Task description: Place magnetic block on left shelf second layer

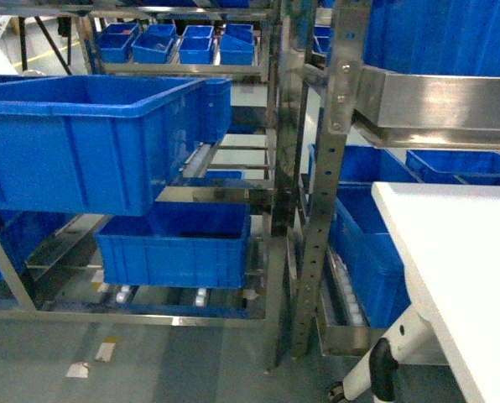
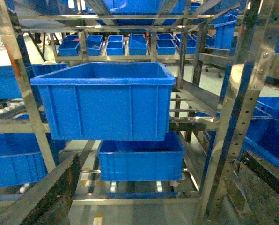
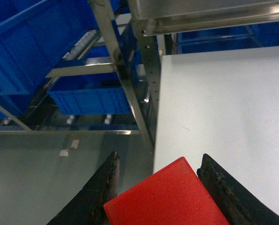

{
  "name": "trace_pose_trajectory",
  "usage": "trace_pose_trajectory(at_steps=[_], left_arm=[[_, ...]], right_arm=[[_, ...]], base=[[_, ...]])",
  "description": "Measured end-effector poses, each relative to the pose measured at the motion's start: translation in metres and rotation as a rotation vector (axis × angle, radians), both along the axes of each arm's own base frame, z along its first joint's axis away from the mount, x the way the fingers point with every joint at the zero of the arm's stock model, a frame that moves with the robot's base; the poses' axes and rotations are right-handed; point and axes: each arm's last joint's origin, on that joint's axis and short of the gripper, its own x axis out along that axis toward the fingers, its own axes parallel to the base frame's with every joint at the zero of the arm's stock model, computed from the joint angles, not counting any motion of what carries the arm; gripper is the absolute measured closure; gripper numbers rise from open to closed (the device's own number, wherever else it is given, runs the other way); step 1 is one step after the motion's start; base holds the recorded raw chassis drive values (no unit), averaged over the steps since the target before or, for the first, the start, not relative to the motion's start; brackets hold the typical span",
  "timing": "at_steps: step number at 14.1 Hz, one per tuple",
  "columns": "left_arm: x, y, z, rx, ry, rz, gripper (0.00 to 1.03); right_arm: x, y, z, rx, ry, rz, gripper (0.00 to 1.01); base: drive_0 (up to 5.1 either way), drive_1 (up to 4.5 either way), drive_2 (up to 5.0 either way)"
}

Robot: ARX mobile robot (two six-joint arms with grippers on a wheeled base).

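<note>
The magnetic block (image 3: pixel 170 197), a red cube, sits between the two black fingers of my right gripper (image 3: pixel 159 158), which is shut on it. It hangs over the left edge of the white table (image 3: pixel 223 103), close to a steel rack post (image 3: pixel 125 89). The left shelf second layer holds a large deep blue bin (image 1: pixel 82 143), seen straight ahead in the left wrist view (image 2: pixel 104 101) and at the upper left of the right wrist view (image 3: pixel 32 42). My left gripper (image 2: pixel 160 159) is open and empty, facing that bin. Neither gripper shows in the head view.
A smaller ribbed blue crate (image 1: pixel 174 243) stands on the rack's bottom tier below the big bin. Perforated steel uprights (image 1: pixel 325 185) separate the left rack from the right one, which holds more blue bins (image 1: pixel 367 252). The white table (image 1: pixel 460 269) fills the right side.
</note>
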Motion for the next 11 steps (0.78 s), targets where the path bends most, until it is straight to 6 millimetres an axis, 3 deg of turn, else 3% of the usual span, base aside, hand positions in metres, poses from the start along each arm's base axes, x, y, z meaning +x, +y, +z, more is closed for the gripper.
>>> trace_pose_trajectory(at_steps=[11], left_arm=[[0.0000,0.0000,0.0000,0.000,0.000,0.000,0.05]], right_arm=[[0.0000,0.0001,-0.0002,0.000,0.002,0.001,0.57]], base=[[-5.0,2.45,2.5]])
